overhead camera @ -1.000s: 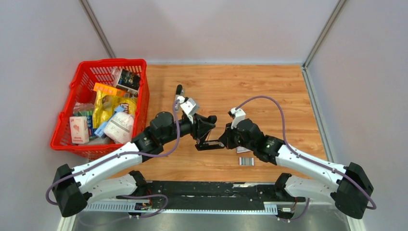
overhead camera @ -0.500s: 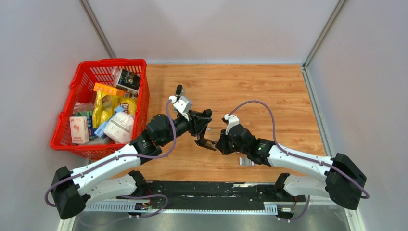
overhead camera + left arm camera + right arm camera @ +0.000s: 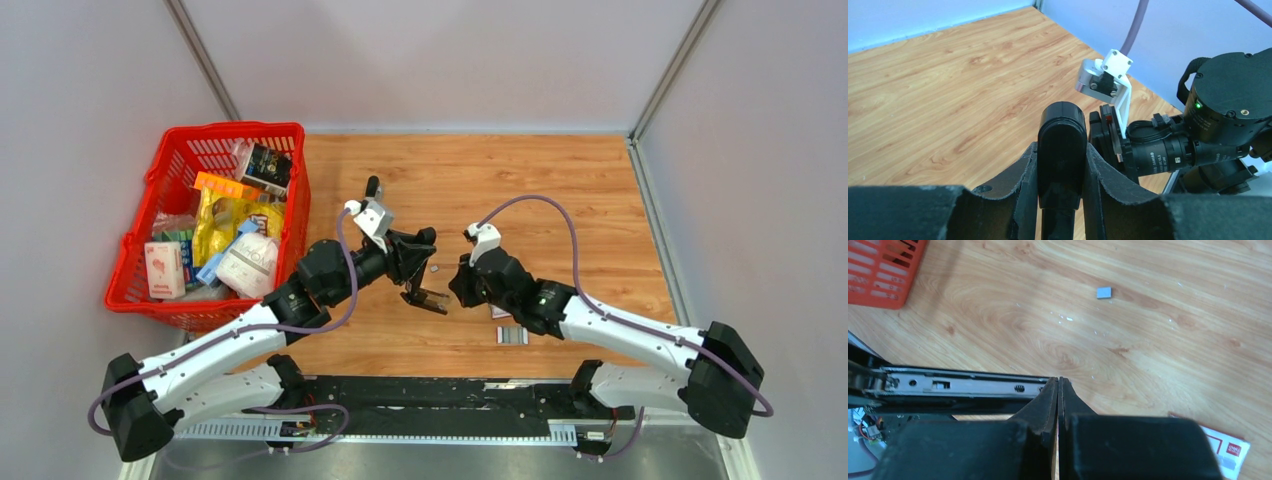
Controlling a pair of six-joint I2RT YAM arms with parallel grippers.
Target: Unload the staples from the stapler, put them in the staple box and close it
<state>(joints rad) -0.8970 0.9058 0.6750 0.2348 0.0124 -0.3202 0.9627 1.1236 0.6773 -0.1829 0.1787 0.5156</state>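
The left fingers [image 3: 416, 262] reach in over the middle of the wooden table [image 3: 560, 200] and pinch the black stapler [image 3: 427, 298]. In the left wrist view its rounded black end [image 3: 1062, 125] stands wedged between the two pads, each pressed against a side of it. The stapler hangs open, with its lower arm swung down and out toward the right arm.

The right fingers [image 3: 455, 288] face it from the other side and are pressed together with no gap between the pads. Their tips [image 3: 1057, 386] sit right at the end of the stapler's bare metal channel [image 3: 968, 385], which runs away to the left in the right wrist view. I cannot tell whether the tips touch the channel, or whether any staples lie inside it.

The staples [image 3: 511, 335] are on the table: a short silvery strip lies near the front edge, just beside the right forearm. A smaller grey piece [image 3: 434, 267] lies flat on the wood between the two sets of fingers, apart from both; it shows as a little square [image 3: 1104, 292] from the right wrist. A small red-and-white box [image 3: 1228, 452] lies half hidden under the right arm, near the strip. A red basket [image 3: 215, 130], full of packets, stands at the table's left edge.
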